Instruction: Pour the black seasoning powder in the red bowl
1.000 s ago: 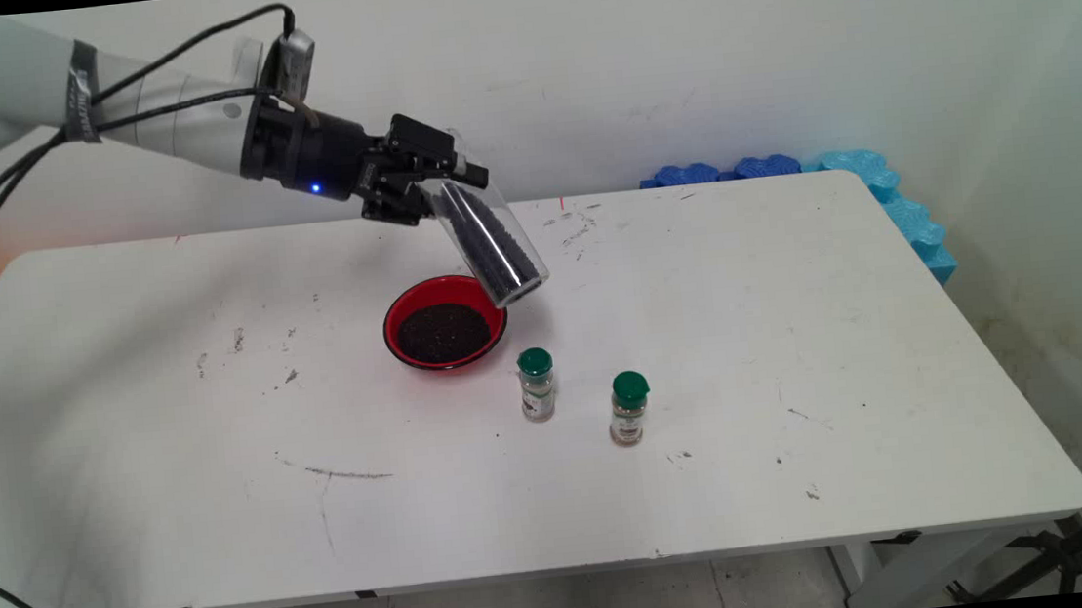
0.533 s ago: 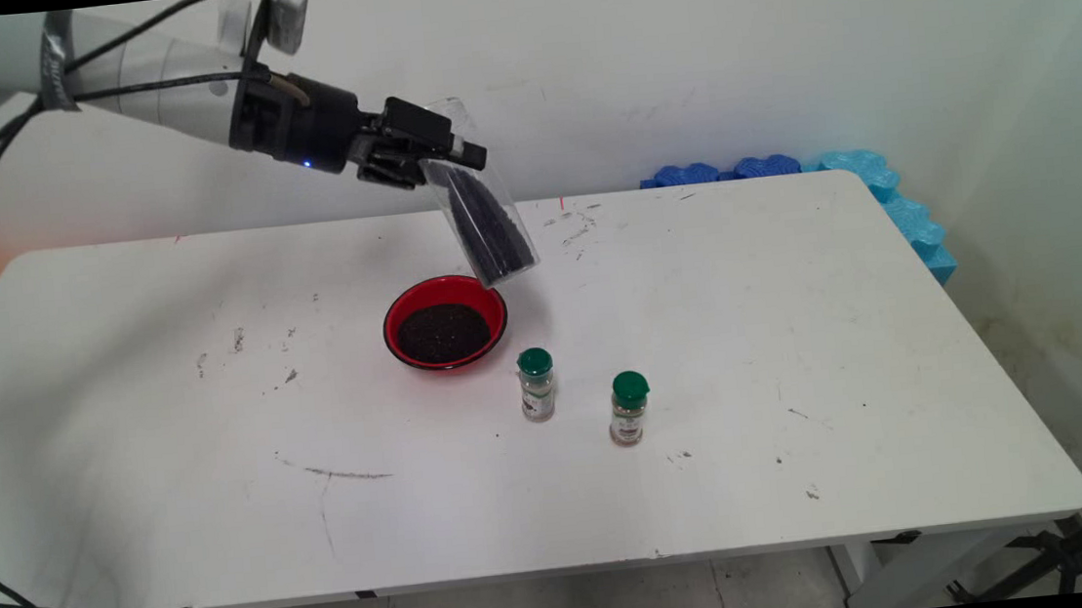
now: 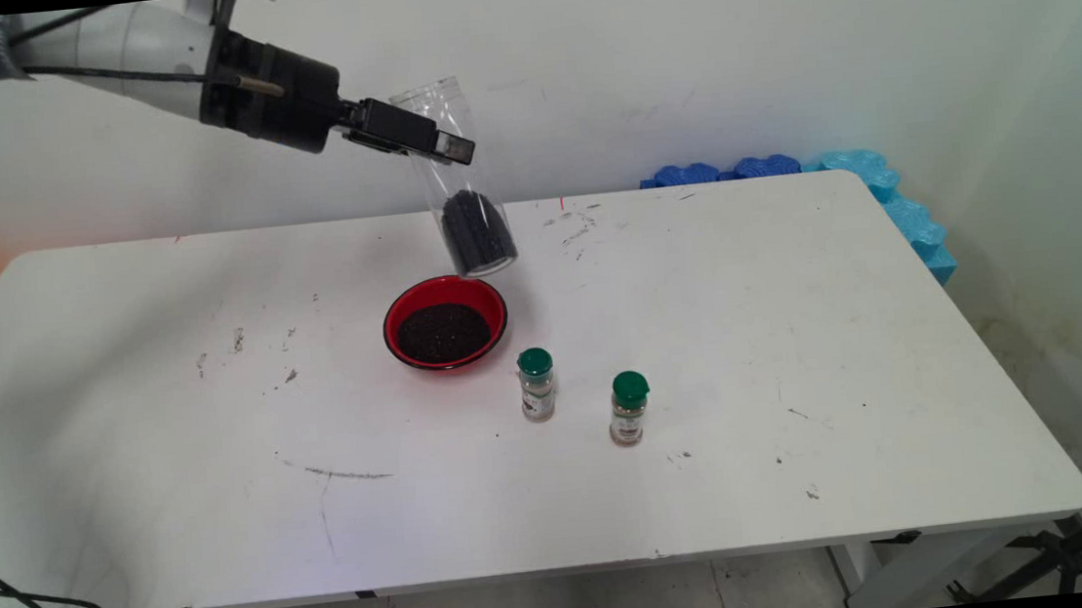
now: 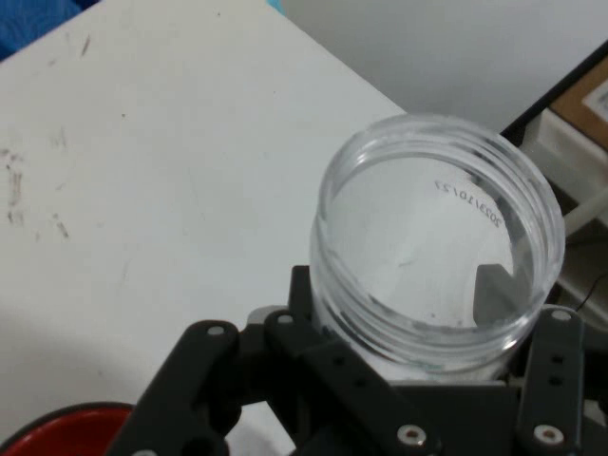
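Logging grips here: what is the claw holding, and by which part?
The claw holds a clear jar of dark grains, gripped near its open top.

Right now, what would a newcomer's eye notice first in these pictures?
The end effector holds a clear jar, nearly upright, above the table, with dark grains at its bottom. Just below it a red bowl with the same dark grains stands on the table. Two green-capped spice bottles stand right of the bowl, nearer the camera.
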Available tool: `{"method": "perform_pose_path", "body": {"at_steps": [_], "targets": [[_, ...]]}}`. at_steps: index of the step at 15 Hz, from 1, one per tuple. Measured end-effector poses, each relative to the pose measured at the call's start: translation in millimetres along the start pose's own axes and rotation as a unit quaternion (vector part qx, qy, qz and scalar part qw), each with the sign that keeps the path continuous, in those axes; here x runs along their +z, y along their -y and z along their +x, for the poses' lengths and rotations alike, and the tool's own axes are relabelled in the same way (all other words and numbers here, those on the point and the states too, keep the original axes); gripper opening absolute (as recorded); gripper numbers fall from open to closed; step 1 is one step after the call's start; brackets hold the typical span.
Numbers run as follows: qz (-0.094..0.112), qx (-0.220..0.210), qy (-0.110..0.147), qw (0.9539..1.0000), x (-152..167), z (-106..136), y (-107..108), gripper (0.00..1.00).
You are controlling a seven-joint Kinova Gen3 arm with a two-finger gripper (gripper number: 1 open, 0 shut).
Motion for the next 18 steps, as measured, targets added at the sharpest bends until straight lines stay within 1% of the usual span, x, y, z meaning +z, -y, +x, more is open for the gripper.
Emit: {"method": "perform_pose_path", "body": {"at_steps": [3,8,15,18], "targets": [[0.005,0.038,0.0,0.9993,-8,4,-13,0.0],[0.021,0.081,-0.009,0.9965,-18,6,-34,0.0],[0.025,0.126,-0.006,0.9917,-28,6,-59,0.0],[0.025,0.139,-0.004,0.9899,-31,6,-66,0.0]]}}
